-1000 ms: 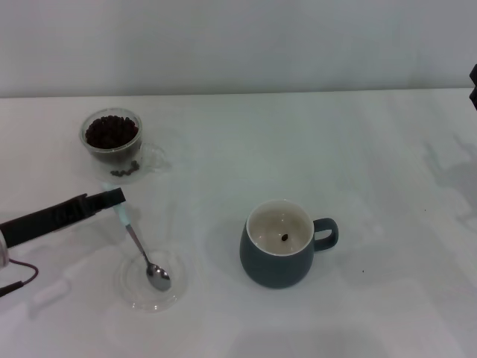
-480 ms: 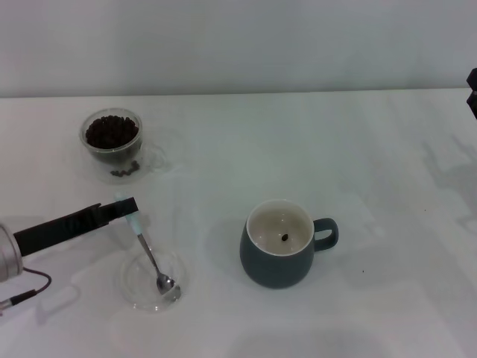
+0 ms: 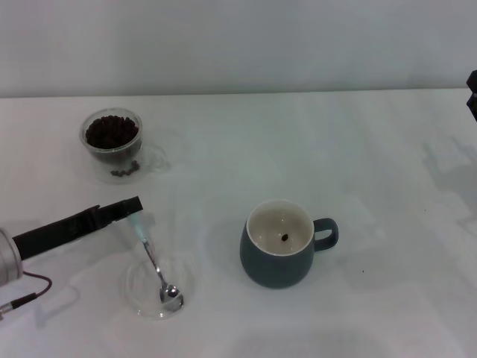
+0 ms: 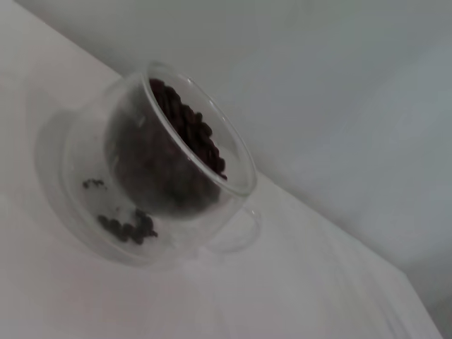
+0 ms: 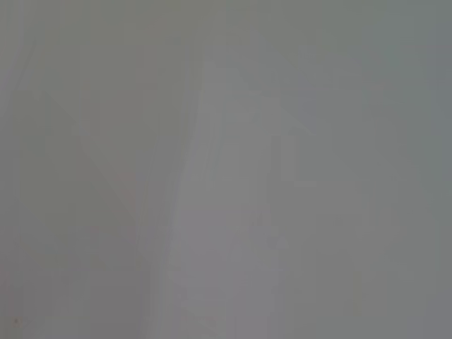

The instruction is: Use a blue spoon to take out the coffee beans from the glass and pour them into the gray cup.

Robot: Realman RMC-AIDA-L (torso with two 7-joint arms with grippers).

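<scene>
From the head camera you see the left gripper (image 3: 136,206) low on the left side of the white counter (image 3: 358,149), its dark fingers (image 3: 119,209) opening around the pale handle of the blue spoon (image 3: 155,263); the spoon slants down from there, with its metal bowl resting in a flat clear dish (image 3: 159,287) that sits near the front edge. The glass (image 3: 112,142) stands well behind the gripper, toward the far left, filled with coffee beans (image 3: 111,131); a few more beans show low in its wall. The gray cup (image 3: 281,243) stands right of the dish, apart from it, handle pointing right; one bean lies on its cream bottom. At the far right edge you catch only a dark sliver of the right gripper (image 3: 472,93); you cannot tell how its fingers stand.

The left wrist camera shows you the glass (image 4: 169,176) close up, the coffee beans (image 4: 185,138) heaped inside.

The right wrist camera gives you only a plain grey blur.
</scene>
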